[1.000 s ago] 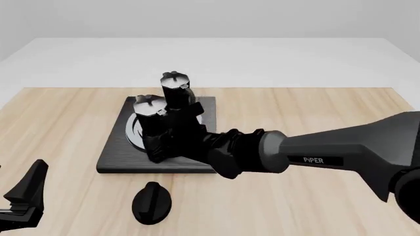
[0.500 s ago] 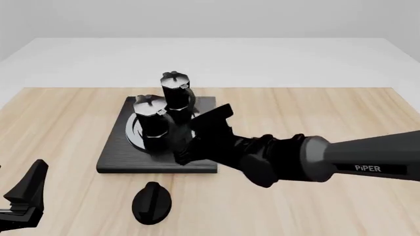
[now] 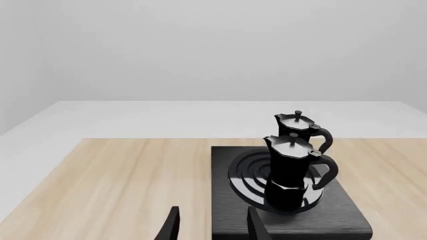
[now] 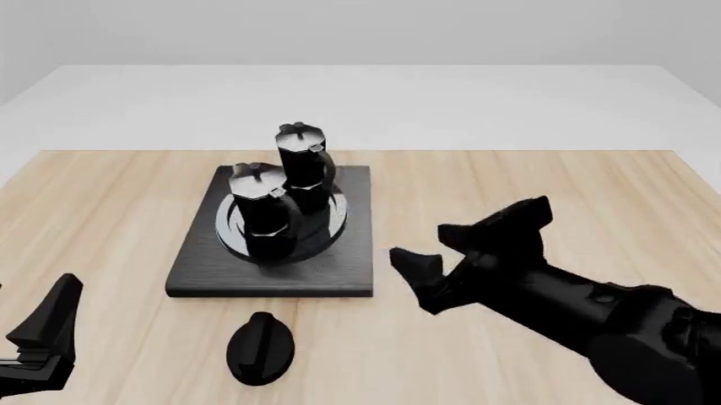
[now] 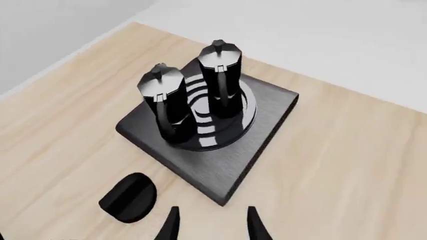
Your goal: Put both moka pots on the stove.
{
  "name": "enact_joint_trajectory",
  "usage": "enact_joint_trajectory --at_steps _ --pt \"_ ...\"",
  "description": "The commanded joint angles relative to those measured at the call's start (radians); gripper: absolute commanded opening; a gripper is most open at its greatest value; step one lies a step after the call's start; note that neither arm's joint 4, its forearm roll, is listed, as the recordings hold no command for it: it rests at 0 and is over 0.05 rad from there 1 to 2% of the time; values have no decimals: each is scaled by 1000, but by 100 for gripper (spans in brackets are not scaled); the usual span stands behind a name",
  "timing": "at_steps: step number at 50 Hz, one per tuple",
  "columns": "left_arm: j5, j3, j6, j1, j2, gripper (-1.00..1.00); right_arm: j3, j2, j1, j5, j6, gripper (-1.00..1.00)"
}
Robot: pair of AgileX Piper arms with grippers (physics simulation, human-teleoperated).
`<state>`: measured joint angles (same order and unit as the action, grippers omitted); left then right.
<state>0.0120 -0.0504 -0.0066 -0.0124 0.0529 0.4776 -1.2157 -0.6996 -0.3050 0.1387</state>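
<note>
Stretching across the whole scene is the light wooden bench (image 4: 541,181), and it's carrying everything here. Next in size, the right arm (image 4: 597,316) reaches in over the near right part of the bench, dark and bulky, and no lettering on it can be read from the front view. Its right gripper (image 4: 471,242) hangs over bare wood just off the stove's right edge, fingers (image 4: 420,268) spread wide apart and holding nothing, clear of both pots.

On to the stove (image 4: 344,268), the flat dark-grey slab sitting left of the bench's middle, closer to the far edge than the near one. Both moka pots stand upright on its ring burner (image 4: 334,224): the near moka pot (image 4: 262,213) toward the stove's left side, the far moka pot (image 4: 300,156) just behind it toward the stove's back edge. From the left wrist view the two look almost touching; whether they actually meet, I cannot tell.

Down by the near edge of the bench lies the oval black knob (image 4: 260,348), just off the stove's front edge and apart from it. In the near left corner sits the left gripper (image 4: 43,337), fingers (image 3: 172,227) apart and empty, well away from the stove.
</note>
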Motion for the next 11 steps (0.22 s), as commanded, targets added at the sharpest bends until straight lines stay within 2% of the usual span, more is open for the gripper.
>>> enact_joint_trajectory --at_steps 1,3,4,5,11 --pt "0 0 0 0 0 100 -147 462 162 190 -52 100" --pt "0 0 0 0 0 100 -147 463 162 191 -52 100" --pt "0 0 0 0 0 100 -145 542 187 252 -25 100" --pt "0 0 0 0 0 100 -147 595 204 288 -43 100" --pt "0 0 0 0 0 100 -147 776 254 426 -45 100"
